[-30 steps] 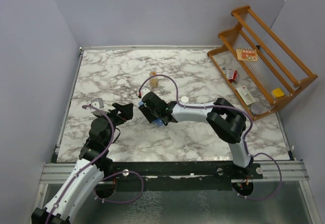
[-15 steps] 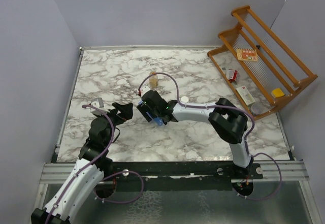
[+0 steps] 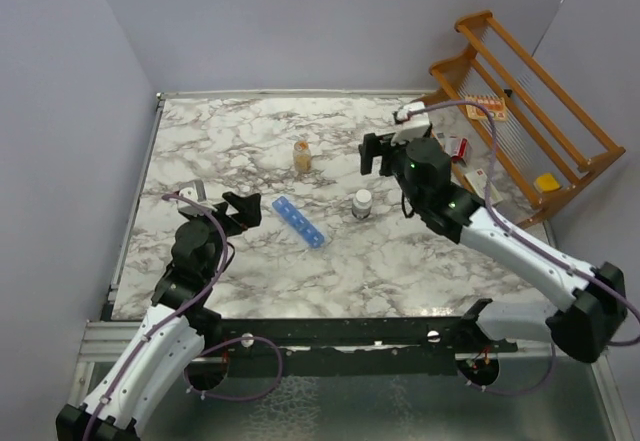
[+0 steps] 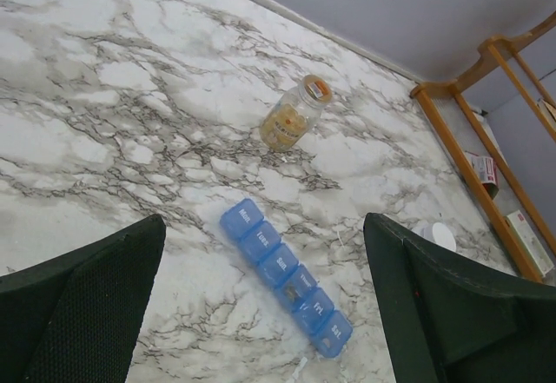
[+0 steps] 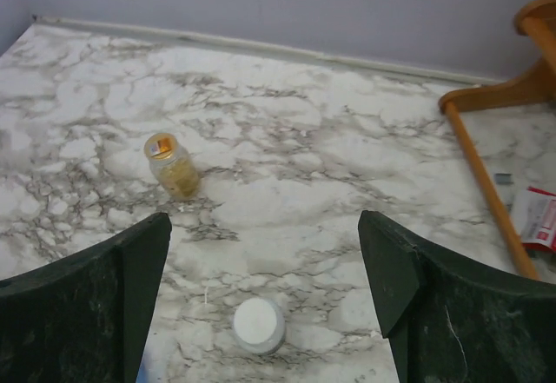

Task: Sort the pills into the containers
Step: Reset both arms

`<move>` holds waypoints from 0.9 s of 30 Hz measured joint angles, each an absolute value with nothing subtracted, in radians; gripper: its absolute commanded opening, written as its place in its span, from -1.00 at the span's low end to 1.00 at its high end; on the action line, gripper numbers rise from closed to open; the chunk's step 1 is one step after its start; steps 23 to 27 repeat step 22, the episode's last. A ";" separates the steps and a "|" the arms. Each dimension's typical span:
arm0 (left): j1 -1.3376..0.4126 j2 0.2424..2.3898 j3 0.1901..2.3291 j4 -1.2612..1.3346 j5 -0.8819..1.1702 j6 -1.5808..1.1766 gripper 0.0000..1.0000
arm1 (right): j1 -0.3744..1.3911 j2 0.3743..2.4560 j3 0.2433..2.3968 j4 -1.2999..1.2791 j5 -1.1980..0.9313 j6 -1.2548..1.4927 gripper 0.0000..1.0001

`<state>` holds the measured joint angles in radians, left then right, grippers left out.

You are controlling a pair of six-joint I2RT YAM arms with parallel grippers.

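Jaws: left gripper (image 3: pixel 243 211) and right gripper (image 3: pixel 374 154) both spread wide, nothing held.
Containers (image 3: pixel 299 221): flat on table (image 3: pixel 400 261), just beyond left gripper; likely skidded if pried unbraced.
White-capped bottle (image 3: pixel 362 204): upright; easily toppled.
Amber bottle (image 3: pixel 301 154): pills scattered if knocked.

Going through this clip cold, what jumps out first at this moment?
A translucent blue plastic strip of lidded pill compartments lies diagonally mid-table, vivid against the white marbled tabletop. Beyond it stands a small amber bottle; to its right, a small dark bottle with a white cap. Both end effectors are open and empty: the left end effector beside the strip, the right end effector above the table near the orange wooden rack.
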<state>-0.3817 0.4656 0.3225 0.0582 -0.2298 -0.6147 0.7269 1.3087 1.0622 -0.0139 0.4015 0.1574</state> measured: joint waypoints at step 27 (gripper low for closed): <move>-0.382 0.568 0.350 0.081 -0.279 -0.611 0.98 | 0.756 0.922 0.808 -0.039 0.876 0.098 0.94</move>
